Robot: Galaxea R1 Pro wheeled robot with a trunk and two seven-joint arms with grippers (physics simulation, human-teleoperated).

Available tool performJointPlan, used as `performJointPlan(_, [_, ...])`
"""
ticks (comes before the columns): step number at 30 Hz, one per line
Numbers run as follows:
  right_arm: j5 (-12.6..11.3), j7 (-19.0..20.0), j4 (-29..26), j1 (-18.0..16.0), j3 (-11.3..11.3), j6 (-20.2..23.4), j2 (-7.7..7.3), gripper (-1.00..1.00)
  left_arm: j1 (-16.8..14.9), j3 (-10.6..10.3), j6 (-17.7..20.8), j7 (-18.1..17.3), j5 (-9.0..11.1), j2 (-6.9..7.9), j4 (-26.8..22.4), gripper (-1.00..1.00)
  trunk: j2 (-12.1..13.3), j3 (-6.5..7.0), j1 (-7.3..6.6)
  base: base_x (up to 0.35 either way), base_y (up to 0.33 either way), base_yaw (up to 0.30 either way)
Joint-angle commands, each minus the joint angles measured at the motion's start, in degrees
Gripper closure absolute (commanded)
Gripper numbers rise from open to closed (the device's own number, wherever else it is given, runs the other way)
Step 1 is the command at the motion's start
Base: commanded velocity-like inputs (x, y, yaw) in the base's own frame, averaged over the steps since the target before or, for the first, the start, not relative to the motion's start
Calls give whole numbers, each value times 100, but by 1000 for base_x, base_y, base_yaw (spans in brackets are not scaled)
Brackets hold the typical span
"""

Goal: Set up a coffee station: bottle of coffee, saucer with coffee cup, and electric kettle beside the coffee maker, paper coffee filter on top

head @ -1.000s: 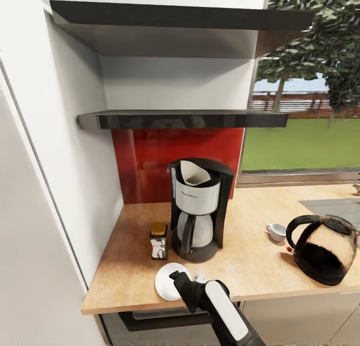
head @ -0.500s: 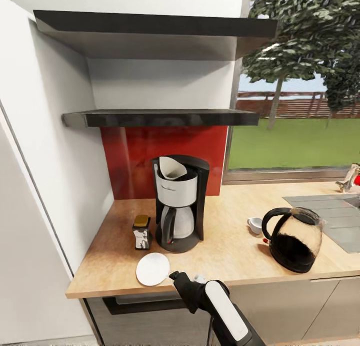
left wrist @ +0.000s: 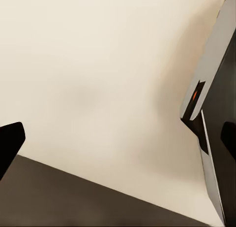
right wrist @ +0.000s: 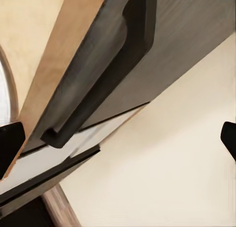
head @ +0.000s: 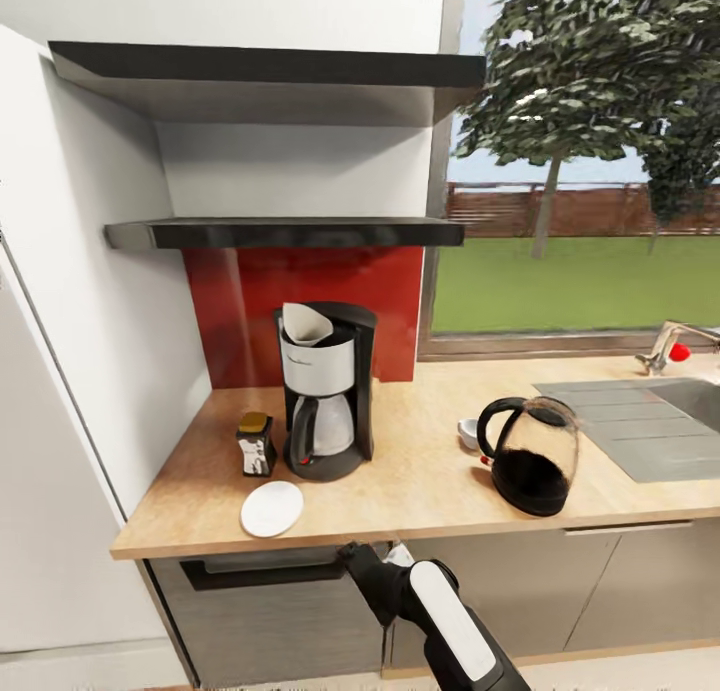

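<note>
As the view has pulled back, saucer (head: 272,508) lies beside coffee maker (head: 323,391).

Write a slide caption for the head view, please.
Coffee maker with filter, bottle, saucer, kettle, cup on countertop.

- Head view: bright, even daylight from window (head: 570,201) at right.
- Soft shadow under shelf (head: 285,233); faint glare on red backsplash (head: 300,301).
- Wrist views soft, blurred, low detail.

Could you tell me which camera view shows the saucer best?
The head view: the whole saucer lies on the countertop before the coffee maker. The right wrist view catches a white sliver, probably its rim.
</note>
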Motion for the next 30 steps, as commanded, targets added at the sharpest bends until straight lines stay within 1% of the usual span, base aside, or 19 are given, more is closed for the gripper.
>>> performJointPlan(1, [-19, -32, 1, -3, 7, 13, 0, -100, 12, 17, 29, 13, 32, -4, -26, -100, -4, -1, 0, -229, -210, 0])
performJointPlan(4, [-13, -27, 94, -4, 23, 6, 0, -100, 10, 22, 20, 13, 37, -9, -26, -100, -4, -1, 0, -231, -207, 0])
performJointPlan(10, [5, 2, 493, -4, 46, 3, 0, -100, 10, 11, -2, 14, 39, -18, -33, -100, -4, -1, 0, -202, -225, 0])
performJointPlan(13, [29, 10, 726, -3, 140, -25, 0, -100, 8, 8, -17, 14, 39, -36, -40, -100, -4, -1, 0, -120, -274, 0])
performJointPlan(14, [35, 14, 868, -4, 241, -59, 0, -100, 8, 10, -27, 14, 36, -46, -42, -100, -4, -1, 0, -108, -280, 0])
performJointPlan(15, [37, 15, 912, -4, 280, -75, 0, -100, 8, 10, -29, 14, 35, -48, -42, -100, -4, -1, 0, -107, -278, 0])
performJointPlan(16, [40, 33, 1041, -4, 449, -154, 0, -100, 7, 10, -39, 14, 32, -58, -43, -100, -4, -1, 0, -104, -267, 0])
performJointPlan(18, [50, 46, 1105, -4, 623, -256, 0, -100, 7, 12, -46, 14, 36, -62, -43, -100, -4, -1, 0, -101, -263, 0])
performJointPlan(20, [92, 53, 1146, -4, 907, -387, 0, -100, 7, 14, -54, 14, 52, -64, -43, -100, -4, -1, 0, -90, -260, 0])
performJointPlan(21, [214, 54, 1217, -4, 1106, -498, 0, -100, 7, 15, -59, 14, 61, -65, -48, -100, -4, -1, 0, -85, -259, 0])
performJointPlan(22, [362, 55, 1332, -4, 1221, -589, 0, -100, 7, 15, -61, 14, 66, -65, -58, -100, -4, -1, 0, -82, -257, 0])
performJointPlan(24, [779, 59, 1707, -4, 1364, -793, 0, -100, 7, 15, -64, 14, 77, -65, -81, -100, -4, -1, 0, -78, -251, 0])
performJointPlan(25, [1061, 87, 1960, -3, 1400, -902, 0, -100, 7, 15, -68, 14, 82, -67, -93, -100, -4, -1, 0, -71, -246, 0])
performJointPlan(26, [1444, 204, 2293, -4, 1432, -1051, 0, -100, 7, 15, -72, 9, 91, -70, -109, -100, -4, -1, 0, -40, -232, 0])
performJointPlan(27, [1790, 420, 2615, -4, 1446, -1210, 0, -100, 7, 15, -73, 7, 100, -72, -126, -100, -4, -1, 0, -20, -224, 0])
performJointPlan(29, [2157, 709, 3057, -4, 1450, -1406, 0, -100, 6, 15, -74, 6, 106, -73, -139, -100, -4, -1, 0, -11, -210, 0])
performJointPlan(30, [2382, 844, 3375, -3, 1449, -1522, 0, -100, -1, 15, -75, 5, 108, -75, -144, -100, -4, -1, 0, -4, -184, 0])
